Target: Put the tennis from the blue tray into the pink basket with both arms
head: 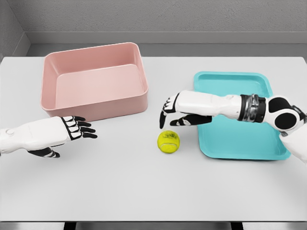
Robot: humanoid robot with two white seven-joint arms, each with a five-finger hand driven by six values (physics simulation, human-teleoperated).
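My right hand (173,115) is open and holds nothing. The ball (169,142) sits on the table (144,191) just below it, maybe not touching. My left hand (72,129) is open too, near the basket (93,79).

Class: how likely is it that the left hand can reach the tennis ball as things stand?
Probably yes: the left hand is open, and only bare table lies between it and the tennis ball.

Left hand (72,128) and right hand (173,114) both reach inward, fingers spread.
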